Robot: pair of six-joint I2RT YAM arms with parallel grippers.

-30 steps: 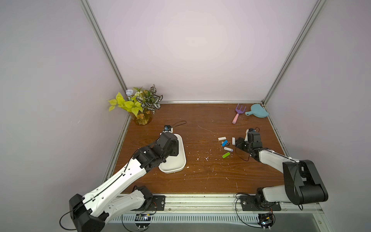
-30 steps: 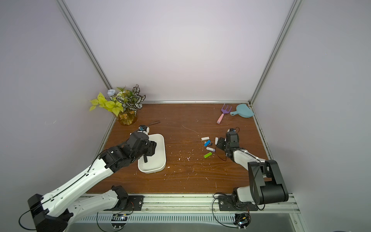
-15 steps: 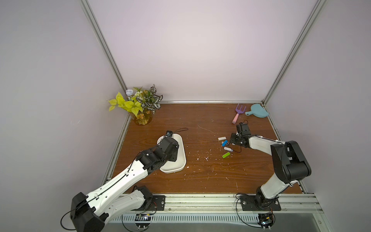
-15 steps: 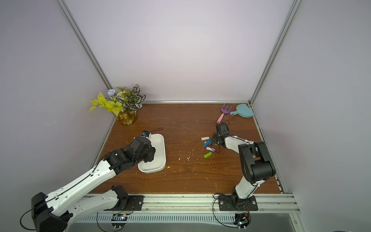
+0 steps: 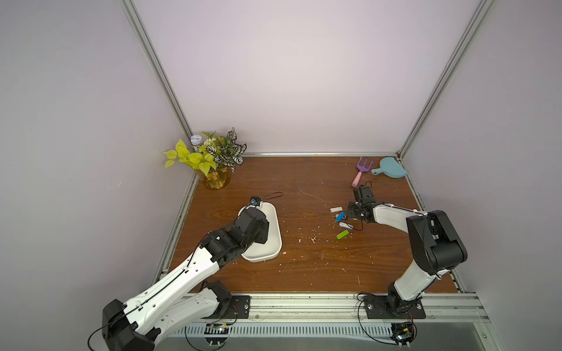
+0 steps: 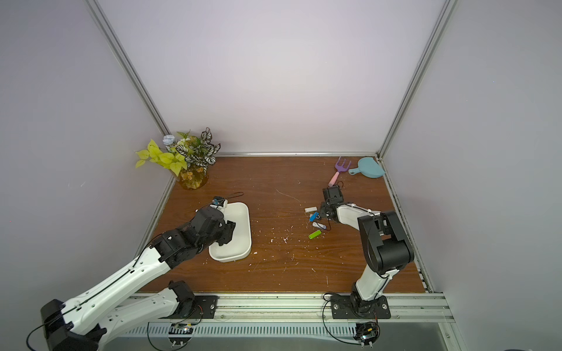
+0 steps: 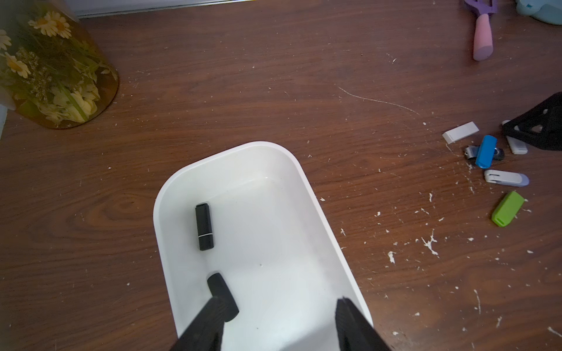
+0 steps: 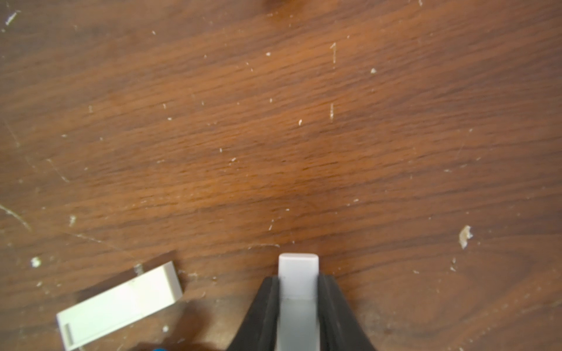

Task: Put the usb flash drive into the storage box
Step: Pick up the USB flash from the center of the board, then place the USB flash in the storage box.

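Observation:
The white storage box [image 5: 271, 252] [image 6: 243, 240] [image 7: 234, 152] lies left of centre, and a black usb flash drive [image 7: 204, 226] rests inside it. Beside my left finger a second small black piece [image 7: 222, 296] also lies in the box. My left gripper [image 7: 278, 304] [image 5: 263, 232] hovers open over the box's near end with nothing between its fingers. My right gripper [image 8: 298, 278] [image 5: 354, 212] is down at the table on the right, shut on a white usb flash drive [image 8: 298, 266]. Around it lie a white block drive [image 5: 336, 209] [image 8: 121, 304], a blue one [image 5: 340, 216], a white-lilac one [image 5: 346, 225] and a green one [image 5: 342, 234].
A plant in an amber vase [image 5: 214, 179] stands in the back left corner. A purple and pink toy fork [image 5: 359, 173] and a light-blue scoop [image 5: 392, 167] lie at the back right. White crumbs [image 5: 311, 240] are scattered between the box and the drives.
My right gripper slid a little left into the cluster of drives and its jaws closed on the white drive. My left arm drew back slightly over the box.

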